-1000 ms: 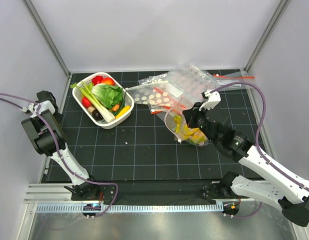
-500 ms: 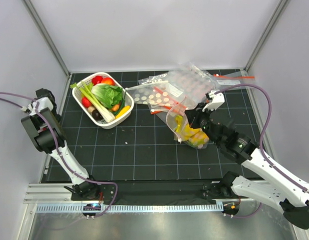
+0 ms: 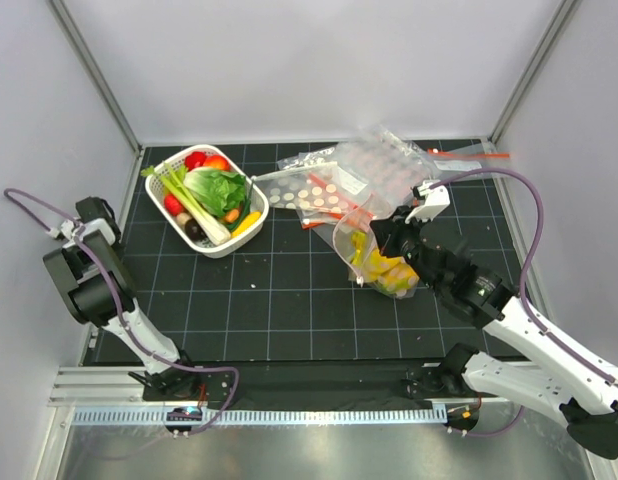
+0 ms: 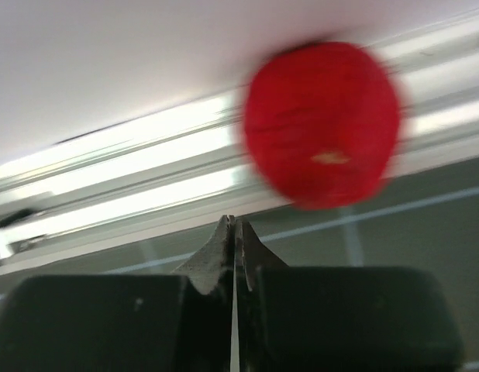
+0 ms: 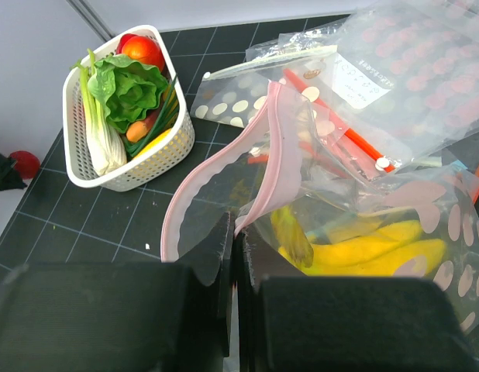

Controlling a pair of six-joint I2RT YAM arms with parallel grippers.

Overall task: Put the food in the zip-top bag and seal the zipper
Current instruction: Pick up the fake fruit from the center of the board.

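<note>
Red fruit (image 4: 321, 124) sits just ahead of the closed, empty left claw (image 4: 233, 226); right claw (image 5: 235, 232) pinches the zip-top bag (image 5: 340, 205) by its rim.

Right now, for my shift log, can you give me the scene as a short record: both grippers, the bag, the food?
left gripper: shut, empty
red fruit: ahead of the left gripper, not held, blurred
right gripper: shut on the bag's rim
bag: mouth open, not sealed
banana: inside the bag
basket: holds greens and other food, apart from the bag
</note>
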